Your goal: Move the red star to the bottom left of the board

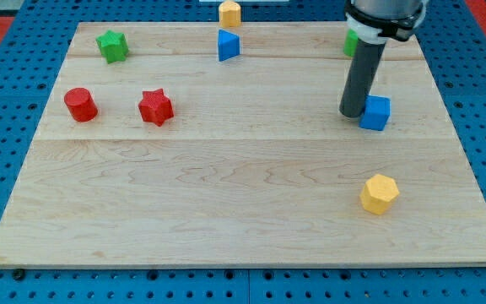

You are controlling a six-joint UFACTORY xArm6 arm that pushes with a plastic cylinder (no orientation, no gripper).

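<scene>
The red star (155,107) lies on the wooden board (226,203) at the view's left, in the upper half. A red cylinder (80,104) stands just to its left. My tip (352,113) is far off at the view's right, touching or almost touching the left side of a blue cube (376,112). The rod stands upright and partly hides a green block (350,42) behind it.
A green star (112,46) lies at the top left. A blue triangular block (228,45) and a yellow block (229,13) sit at the top middle. A yellow hexagon (380,193) lies at the lower right.
</scene>
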